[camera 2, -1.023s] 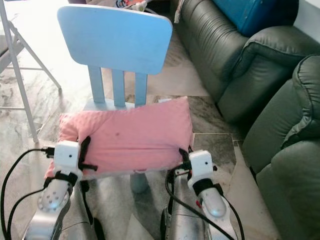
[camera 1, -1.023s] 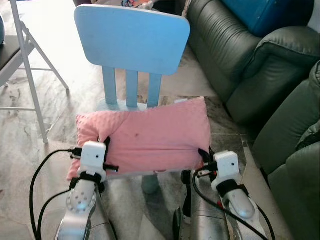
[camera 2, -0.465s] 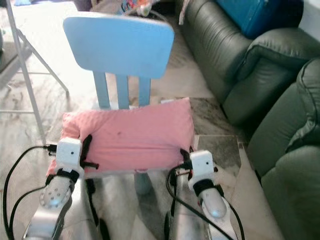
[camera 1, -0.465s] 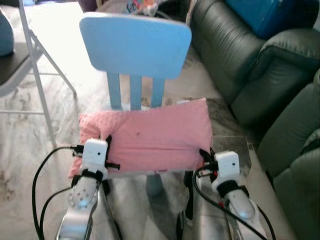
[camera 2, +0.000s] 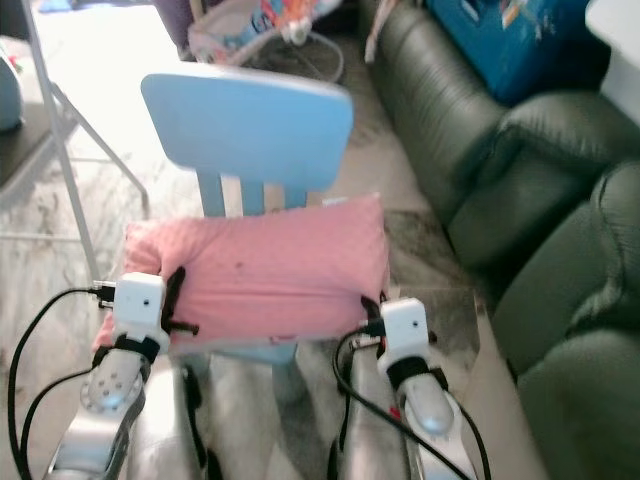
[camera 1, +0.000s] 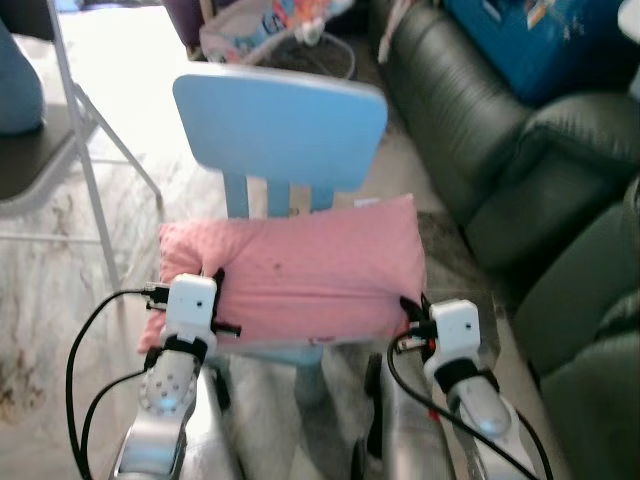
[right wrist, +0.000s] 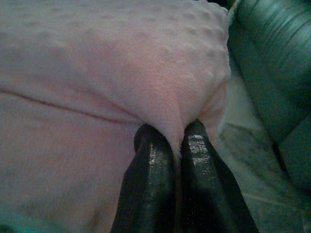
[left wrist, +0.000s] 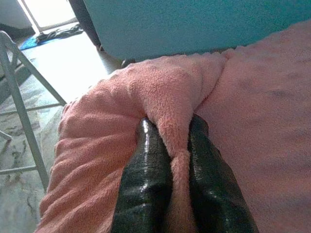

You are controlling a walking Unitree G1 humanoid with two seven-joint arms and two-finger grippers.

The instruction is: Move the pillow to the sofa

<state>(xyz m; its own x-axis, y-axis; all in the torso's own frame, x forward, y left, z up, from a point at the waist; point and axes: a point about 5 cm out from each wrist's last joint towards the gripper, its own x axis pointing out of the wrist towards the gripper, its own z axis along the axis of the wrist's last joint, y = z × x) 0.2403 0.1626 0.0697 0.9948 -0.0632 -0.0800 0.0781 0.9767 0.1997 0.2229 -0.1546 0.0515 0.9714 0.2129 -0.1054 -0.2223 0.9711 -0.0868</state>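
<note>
A pink fuzzy pillow (camera 1: 300, 270) is held up above the seat of a light blue child's chair (camera 1: 285, 120). My left gripper (camera 1: 212, 290) is shut on a pinched fold at the pillow's left end; the left wrist view has both black fingers (left wrist: 146, 179) squeezing pink fabric (left wrist: 170, 107). At the pillow's right end my right gripper (camera 1: 408, 312) is shut on another fold, its fingers (right wrist: 155, 179) clamped on the cloth (right wrist: 97, 73). The dark green leather sofa (camera 1: 480, 130) runs along the right side.
A white folding chair (camera 1: 70, 150) stands at the left. A baby bouncer (camera 1: 275, 30) sits on the floor behind the blue chair. A blue box (camera 1: 540, 35) rests on the sofa's far part. The floor (camera 1: 60, 290) is pale marble tile.
The camera view has shifted, bringing more of the far floor and the bouncer into sight. Both grippers stay shut on the pillow's ends.
</note>
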